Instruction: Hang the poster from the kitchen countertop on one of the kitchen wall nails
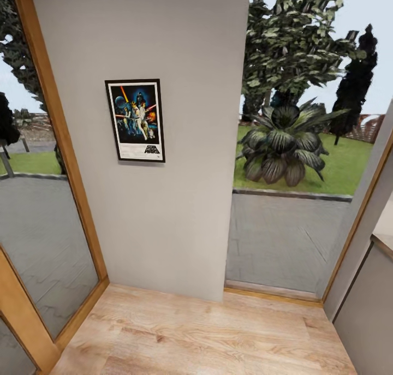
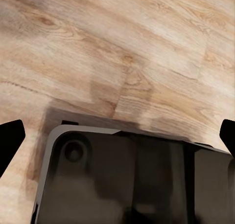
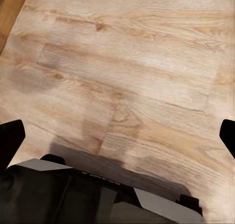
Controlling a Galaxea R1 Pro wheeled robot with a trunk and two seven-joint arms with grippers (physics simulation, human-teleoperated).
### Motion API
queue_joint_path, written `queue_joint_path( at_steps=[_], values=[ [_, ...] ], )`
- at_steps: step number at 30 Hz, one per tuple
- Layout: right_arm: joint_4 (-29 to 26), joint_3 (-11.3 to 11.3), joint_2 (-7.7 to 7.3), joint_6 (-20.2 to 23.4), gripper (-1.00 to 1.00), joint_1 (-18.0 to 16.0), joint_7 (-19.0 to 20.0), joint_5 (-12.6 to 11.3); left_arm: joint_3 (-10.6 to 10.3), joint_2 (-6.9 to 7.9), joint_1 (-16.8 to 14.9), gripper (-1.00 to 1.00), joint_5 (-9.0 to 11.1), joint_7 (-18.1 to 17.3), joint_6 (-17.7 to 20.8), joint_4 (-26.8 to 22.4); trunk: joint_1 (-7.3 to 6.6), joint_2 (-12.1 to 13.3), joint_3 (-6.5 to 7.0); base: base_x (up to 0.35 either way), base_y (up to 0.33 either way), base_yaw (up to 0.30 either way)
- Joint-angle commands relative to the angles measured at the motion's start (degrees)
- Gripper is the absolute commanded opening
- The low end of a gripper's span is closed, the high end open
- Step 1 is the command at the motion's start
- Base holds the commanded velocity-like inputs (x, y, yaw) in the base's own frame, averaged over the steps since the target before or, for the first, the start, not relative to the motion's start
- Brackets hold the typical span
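the poster (image 1: 135,120) hangs flat on the pale grey wall panel (image 1: 180,200), upright and only slightly askew, high on the panel and nearer its left edge. no nail head is visible, so it is presumably hidden behind the frame. judged from this, the hanging looks done and you are backed off from it.

your left gripper (image 2: 117,141) points down at the wood floor (image 1: 207,337), its dark fingertips (image 2: 11,136) far apart at the picture's edges, so it is wide open with nothing between them. the right gripper (image 3: 117,138) is the same: fingertips (image 3: 10,138) spread wide, empty, over the same planks. beneath each you can see part of the robot's dark base (image 2: 137,180).

what could still go wrong:
- you cannot see how the poster is seated. if it only rests on the tip of the nail, a nudge to the wall panel could drop it to the floor below.
- the panel stands between a wood-framed glass door (image 1: 49,227) to its left and a window (image 1: 305,146) to its right, with a grey cabinet (image 1: 365,304) further right of the panel. turning the base here risks clipping the door frame or the cabinet.
- lifting either arm toward the panel without watching the head view could brush the poster's lower edge and tilt it further.
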Motion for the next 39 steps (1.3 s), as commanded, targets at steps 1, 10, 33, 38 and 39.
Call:
queue_joint_path(
  at_steps=[1, 10, 33, 38, 39],
  values=[
    [0.2, -0.4, -0.08, -0.3, 1.00, 0.0, 0.3, 0.5, 0.1, 0.00, 0.0, 1.00, 0.6, -0.4, 0.1, 0.0, 0.02, 0.0, 0.00, 0.000, 0.000, 0.000],
    [3.1, 0.1, -0.20, -0.4, 1.00, 0.0, -0.1, 0.7, 0.0, -0.03, 0.0, 1.00, 0.5, -0.4, 0.1, 0.2, 0.02, 0.0, -0.01, 0.000, 0.000, 0.000],
    [20.3, 0.0, 0.29, -0.2, 1.00, 0.0, -21.4, 0.5, -0.1, -0.18, 0.0, 1.00, 0.5, -0.4, 0.1, 5.1, 0.02, 0.0, -0.01, 0.000, 0.000, 0.000],
    [20.4, 0.1, 0.29, -0.2, 1.00, 0.0, -21.5, 0.5, -0.1, -0.18, 0.0, 1.00, 0.6, -0.4, 0.2, 5.2, 0.02, 0.0, -0.01, 0.000, 0.000, 0.000],
    [20.4, 0.0, 0.29, -0.2, 1.00, 0.0, -21.5, 0.5, -0.1, -0.18, 0.0, 1.00, 0.6, -0.4, 0.2, 5.2, 0.02, 0.0, -0.01, 0.000, 0.000, 0.000]
  ],
)
